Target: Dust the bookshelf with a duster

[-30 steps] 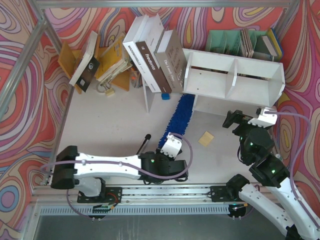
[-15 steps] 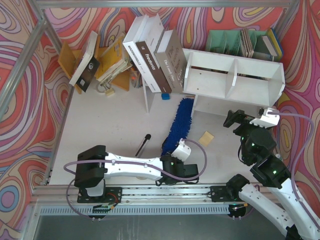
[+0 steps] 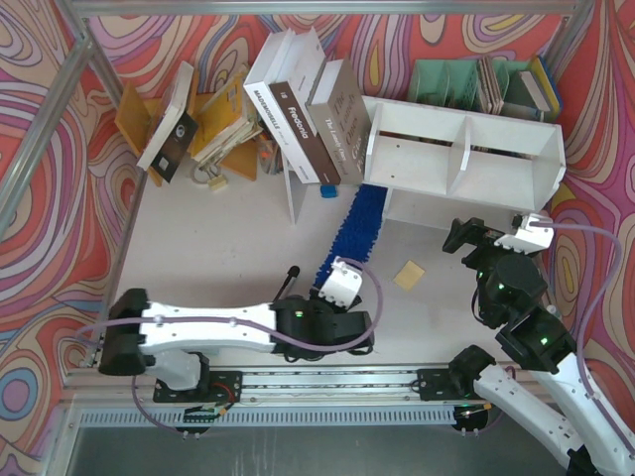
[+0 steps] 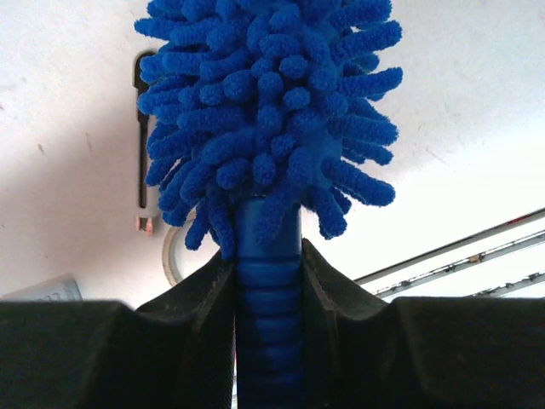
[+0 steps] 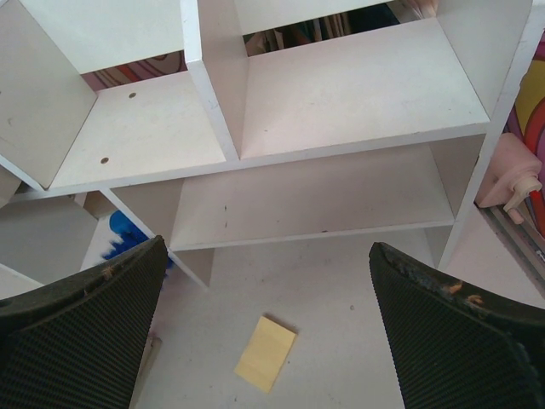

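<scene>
My left gripper point(image 4: 268, 264): jaws pinched on the handle of the duster point(image 4: 268, 111), whose head lies by the picture-left end of the bookshelf point(image 3: 506, 164), frame centre. Risk, as I judge it: the handle may twist in my narrow grip if strands snag the board edge.

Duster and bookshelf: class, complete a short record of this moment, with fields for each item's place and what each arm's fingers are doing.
duster: reaches from the left arm across the table, fluffy end at the left end of the bookshelf
left fingers: shut on the duster's handle
right fingers: open, holding nothing, facing the bookshelf's front
bookshelf boards: bare in the right wrist view
yellow slip: flat on the table, in front of the bookshelf
</scene>
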Robot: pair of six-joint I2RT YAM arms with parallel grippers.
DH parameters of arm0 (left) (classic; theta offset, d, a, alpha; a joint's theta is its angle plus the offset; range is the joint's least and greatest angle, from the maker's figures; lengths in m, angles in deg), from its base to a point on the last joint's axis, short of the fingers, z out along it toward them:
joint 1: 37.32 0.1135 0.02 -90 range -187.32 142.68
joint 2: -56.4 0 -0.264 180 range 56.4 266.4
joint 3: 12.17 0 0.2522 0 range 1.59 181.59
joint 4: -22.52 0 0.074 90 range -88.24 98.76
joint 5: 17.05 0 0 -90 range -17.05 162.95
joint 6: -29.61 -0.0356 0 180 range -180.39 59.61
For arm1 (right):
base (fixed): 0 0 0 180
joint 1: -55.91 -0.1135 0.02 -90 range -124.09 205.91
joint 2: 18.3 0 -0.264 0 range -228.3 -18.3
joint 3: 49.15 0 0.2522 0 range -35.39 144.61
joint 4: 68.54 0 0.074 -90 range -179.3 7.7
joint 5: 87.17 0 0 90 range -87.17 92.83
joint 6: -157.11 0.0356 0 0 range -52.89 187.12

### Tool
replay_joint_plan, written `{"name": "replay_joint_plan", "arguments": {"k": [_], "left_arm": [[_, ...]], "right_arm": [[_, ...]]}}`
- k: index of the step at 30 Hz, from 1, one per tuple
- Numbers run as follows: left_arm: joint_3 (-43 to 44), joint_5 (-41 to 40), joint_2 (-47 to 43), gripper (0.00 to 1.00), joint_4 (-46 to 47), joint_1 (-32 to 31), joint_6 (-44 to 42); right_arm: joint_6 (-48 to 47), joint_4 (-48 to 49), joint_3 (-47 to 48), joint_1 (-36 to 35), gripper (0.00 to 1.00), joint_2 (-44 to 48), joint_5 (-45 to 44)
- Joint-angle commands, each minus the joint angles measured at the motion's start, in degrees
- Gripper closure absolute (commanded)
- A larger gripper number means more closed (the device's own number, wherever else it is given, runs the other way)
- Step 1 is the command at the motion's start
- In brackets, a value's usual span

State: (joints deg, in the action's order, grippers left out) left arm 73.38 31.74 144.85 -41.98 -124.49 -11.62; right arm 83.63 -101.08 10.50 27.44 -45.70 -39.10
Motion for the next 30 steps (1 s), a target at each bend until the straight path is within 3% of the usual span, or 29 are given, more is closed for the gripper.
{"name": "replay_joint_plan", "arguments": {"k": [1, 9, 18, 30], "left_arm": [[-2.44, -6.52, -8.01, 1.00, 4.50, -0.52, -4.28], [-7.30, -6.88, -14.69, 1.00, 10.09, -0.54, -5.92], [-5.79, -5.66, -8.57, 1.00, 9.05, -0.54, -3.03], [-2.63, -11.74, -9.98, 1.00, 10.86, -0.54, -8.09]], "right_arm": [[-0.45, 0.42, -0.44, 0.07, 0.10, -0.20, -0.47], [-0.47, 0.44, -0.45, 0.07, 0.10, -0.44, -0.45], [-0.23, 0.25, -0.37, 0.08, 0.11, -0.65, -0.19], [-0.17, -0.02, -0.42, 0.08, 0.10, 0.06, -0.49]]}}
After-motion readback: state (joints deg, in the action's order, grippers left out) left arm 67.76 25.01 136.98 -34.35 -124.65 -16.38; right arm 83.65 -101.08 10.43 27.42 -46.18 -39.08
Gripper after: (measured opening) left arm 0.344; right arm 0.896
